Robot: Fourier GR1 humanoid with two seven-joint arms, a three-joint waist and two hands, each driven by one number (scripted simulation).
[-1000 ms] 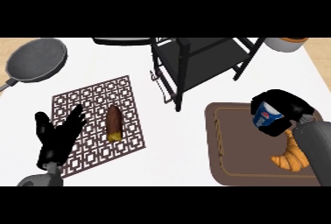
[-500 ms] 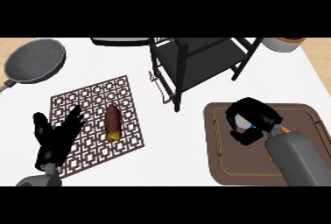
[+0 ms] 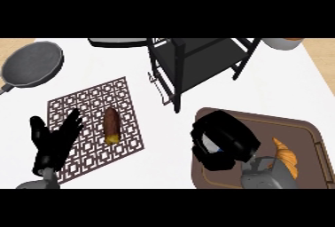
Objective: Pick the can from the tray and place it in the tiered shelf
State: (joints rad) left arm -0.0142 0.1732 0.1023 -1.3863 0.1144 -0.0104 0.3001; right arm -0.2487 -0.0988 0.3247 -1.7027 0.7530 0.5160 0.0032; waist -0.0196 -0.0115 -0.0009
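So: right hand (image 3: 226, 137) curled round can (image 3: 211, 145), only sliver of can showing, over left edge of tray (image 3: 294, 128). Shelf (image 3: 196, 62) well apart. I judge grasp made; carry and placing left. Left hand (image 3: 56, 139) rests spread on mat (image 3: 91, 102).

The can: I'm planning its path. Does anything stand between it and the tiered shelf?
Nothing visible does. The can, held in the right hand at the tray's left edge, has only bare white counter between it and the tiered shelf.
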